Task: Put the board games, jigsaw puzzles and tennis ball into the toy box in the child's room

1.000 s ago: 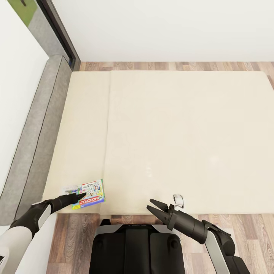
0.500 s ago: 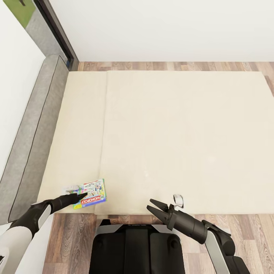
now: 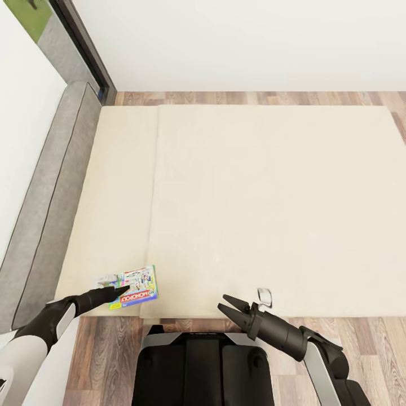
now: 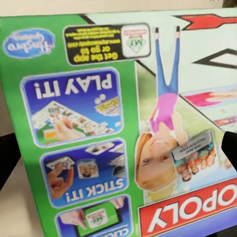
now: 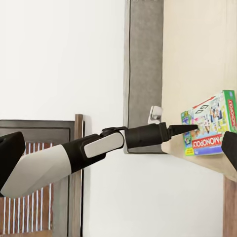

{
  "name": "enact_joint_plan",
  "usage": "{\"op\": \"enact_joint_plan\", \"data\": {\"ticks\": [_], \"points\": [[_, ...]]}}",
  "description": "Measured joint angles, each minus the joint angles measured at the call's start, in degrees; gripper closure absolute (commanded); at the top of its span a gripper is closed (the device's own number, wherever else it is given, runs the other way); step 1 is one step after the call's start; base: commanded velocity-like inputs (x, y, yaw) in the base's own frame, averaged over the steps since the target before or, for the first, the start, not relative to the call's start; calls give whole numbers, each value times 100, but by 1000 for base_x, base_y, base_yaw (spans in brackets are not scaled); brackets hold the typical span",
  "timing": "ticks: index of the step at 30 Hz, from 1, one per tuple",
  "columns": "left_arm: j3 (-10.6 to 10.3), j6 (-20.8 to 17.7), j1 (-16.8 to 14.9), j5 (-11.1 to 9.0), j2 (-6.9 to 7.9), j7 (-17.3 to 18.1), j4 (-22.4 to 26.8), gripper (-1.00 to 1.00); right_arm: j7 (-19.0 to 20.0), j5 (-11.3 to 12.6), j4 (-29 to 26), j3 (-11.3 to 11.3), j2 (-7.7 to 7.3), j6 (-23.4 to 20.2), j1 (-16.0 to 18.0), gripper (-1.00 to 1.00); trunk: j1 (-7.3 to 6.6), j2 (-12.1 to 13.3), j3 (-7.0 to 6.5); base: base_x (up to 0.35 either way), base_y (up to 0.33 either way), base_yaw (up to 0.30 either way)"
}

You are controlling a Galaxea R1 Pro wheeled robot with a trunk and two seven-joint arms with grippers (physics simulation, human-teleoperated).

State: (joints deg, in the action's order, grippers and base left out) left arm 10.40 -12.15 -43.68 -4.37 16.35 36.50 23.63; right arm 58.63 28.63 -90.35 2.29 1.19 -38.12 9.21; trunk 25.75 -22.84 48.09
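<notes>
Little is changed since the earlier frames: only a slight camera shift is seen, and the Monopoly board game (image 3: 134, 288) is kept at the bed's (image 3: 254, 197) near-left corner, close to its front edge. The left gripper (image 3: 115, 292) is laid on the box's near-left part; whether anything is gripped cannot be told. The right gripper (image 3: 230, 305) is held with jaws spread, empty, over the bed's front edge. Wood floor (image 3: 113, 349) is seen below.
</notes>
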Motion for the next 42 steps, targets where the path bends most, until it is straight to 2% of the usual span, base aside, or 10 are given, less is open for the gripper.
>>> {"op": "enact_joint_plan", "data": {"ticks": [20, 42], "points": [[-4, 0, 1, 2, 0, 0, 1, -100, -3, -8, 0, -9, 0, -2, 1, -100, 0, 0, -20, 0, -4, -23], [-5, 0, 1, 1, 0, 9, -1, -100, -11, -9, 1, -14, 0, -3, 6, -100, 0, 0, -20, 0, -99, 0]]}}
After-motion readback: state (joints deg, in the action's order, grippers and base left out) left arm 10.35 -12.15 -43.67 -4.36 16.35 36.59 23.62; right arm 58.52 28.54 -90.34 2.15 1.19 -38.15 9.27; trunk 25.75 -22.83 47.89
